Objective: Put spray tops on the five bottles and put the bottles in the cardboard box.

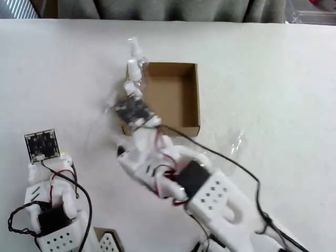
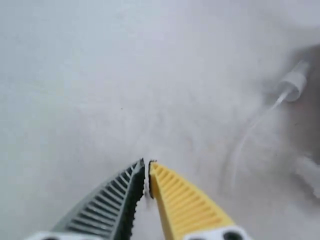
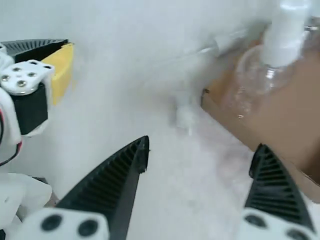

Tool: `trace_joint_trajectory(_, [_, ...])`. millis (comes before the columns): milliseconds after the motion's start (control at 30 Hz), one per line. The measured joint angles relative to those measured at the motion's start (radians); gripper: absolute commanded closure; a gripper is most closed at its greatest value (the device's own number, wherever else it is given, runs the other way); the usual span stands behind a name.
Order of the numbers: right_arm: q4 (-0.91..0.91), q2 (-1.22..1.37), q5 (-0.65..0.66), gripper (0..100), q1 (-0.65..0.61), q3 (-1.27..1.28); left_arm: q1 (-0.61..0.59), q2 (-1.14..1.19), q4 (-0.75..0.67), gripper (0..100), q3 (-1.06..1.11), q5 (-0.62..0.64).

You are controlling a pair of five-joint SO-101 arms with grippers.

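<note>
Nearest to me, my left pincer (image 2: 147,171) hangs low over the white table (image 1: 273,68) with its grey and yellow fingers pressed together on nothing. I judge it parked out of the way while my other arm works. Off to one side of it lies a loose white spray top with a thin dip tube (image 2: 292,85), apart from any bottle and presumably waiting to be fitted.

Farther out, my right pincer (image 3: 200,152) is spread wide with nothing between its black fingers. It hovers just beside the near left corner of the brown cardboard box (image 1: 198,100).

Beyond it, a clear plastic bottle with a white spray top (image 3: 272,60) sits at the box's left wall. I cannot tell whether it stands inside or leans on the rim. With my jaws apart so near it, I take this bottle to be the one just released.

To the right of the box I think I see a second clear bottle (image 1: 237,143) lying on the table, but clear plastic on white is hard to read. My own right arm hides the table in front of the box, so I cannot count five bottles.
</note>
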Motion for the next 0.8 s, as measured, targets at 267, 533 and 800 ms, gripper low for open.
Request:
trace_joint_trajectory(267, [0.203,-0.183,0.0,97.4,0.344,-0.028,0.0,0.0,0.0,97,0.0,0.0])
trace_joint_trajectory(533, [0.385,-0.201,0.144,92.6,0.671,-0.015,0.025,0.0,0.0,97,0.0,-0.017])
trace_joint_trajectory(800, [0.399,-0.201,0.204,92.6,0.806,0.166,0.043,0.0,0.0,97,0.0,-0.029])
